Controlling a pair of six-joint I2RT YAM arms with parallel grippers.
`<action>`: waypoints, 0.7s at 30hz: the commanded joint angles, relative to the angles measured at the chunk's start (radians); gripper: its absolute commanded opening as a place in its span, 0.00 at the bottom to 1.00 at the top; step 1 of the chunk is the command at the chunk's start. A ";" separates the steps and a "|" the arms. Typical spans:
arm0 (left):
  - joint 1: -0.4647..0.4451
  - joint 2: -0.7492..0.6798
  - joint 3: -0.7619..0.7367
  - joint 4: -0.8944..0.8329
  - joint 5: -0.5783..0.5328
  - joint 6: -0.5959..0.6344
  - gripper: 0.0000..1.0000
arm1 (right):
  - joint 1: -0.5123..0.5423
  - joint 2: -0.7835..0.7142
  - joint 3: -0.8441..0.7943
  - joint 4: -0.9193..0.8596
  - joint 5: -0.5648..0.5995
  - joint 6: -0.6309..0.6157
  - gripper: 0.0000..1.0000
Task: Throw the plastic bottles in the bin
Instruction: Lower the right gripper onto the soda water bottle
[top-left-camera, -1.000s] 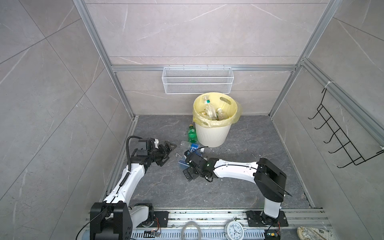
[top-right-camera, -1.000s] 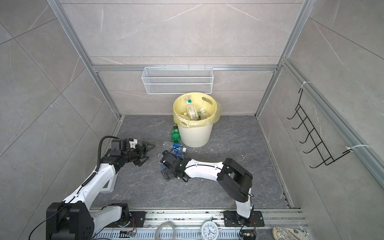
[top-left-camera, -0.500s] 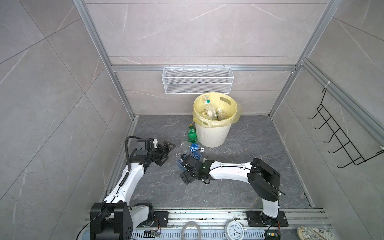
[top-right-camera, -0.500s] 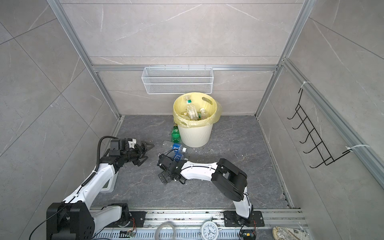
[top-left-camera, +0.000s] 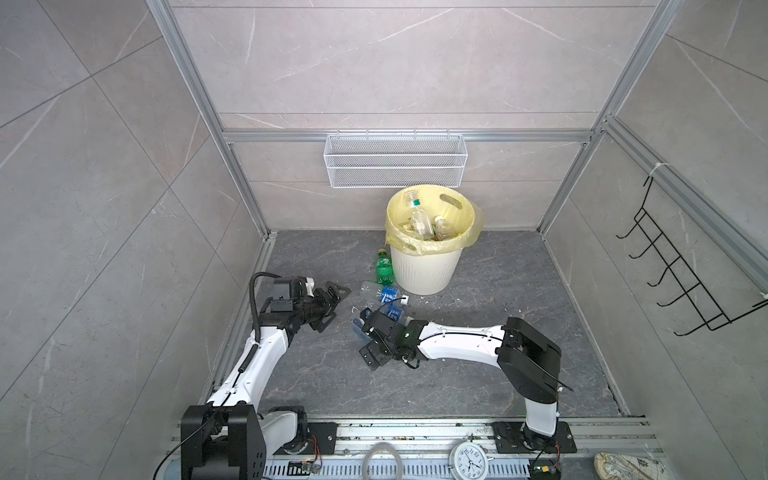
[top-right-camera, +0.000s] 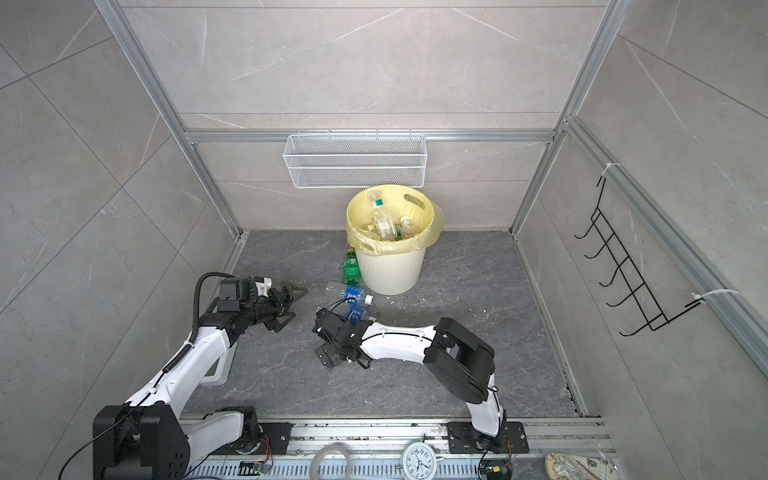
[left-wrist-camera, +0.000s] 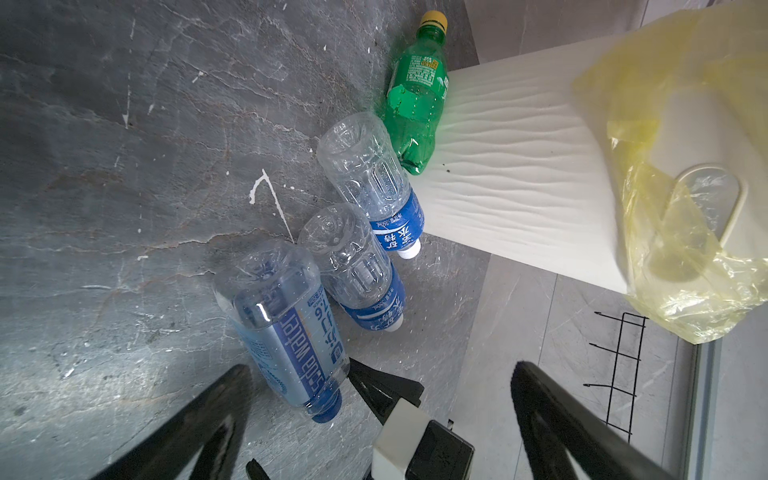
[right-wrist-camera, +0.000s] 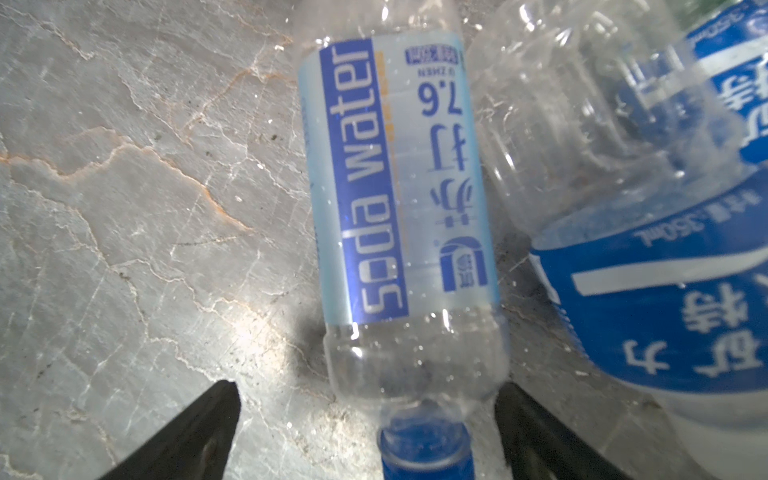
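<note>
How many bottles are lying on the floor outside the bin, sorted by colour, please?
Green bottle: 1
Clear white-capped bottles: 2
Clear blue-capped bottle: 1
Total: 4

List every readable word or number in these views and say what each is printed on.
"soda water": label of the blue-capped clear bottle.
"7.6": same label.
"350mL": blue label of the neighbouring clear bottle.
Chinese characters on both labels: I cannot read them reliably.
Print on the green bottle and the clock dial: too small to read.
</note>
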 joint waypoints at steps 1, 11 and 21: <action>0.009 -0.024 0.004 -0.006 0.008 0.013 1.00 | -0.003 0.037 0.047 -0.005 0.023 -0.008 0.99; 0.018 -0.035 0.006 -0.021 0.008 0.015 1.00 | -0.016 0.110 0.107 0.005 0.028 -0.039 0.94; 0.030 -0.044 0.001 -0.036 0.008 0.023 1.00 | -0.022 0.165 0.163 -0.003 0.029 -0.055 0.79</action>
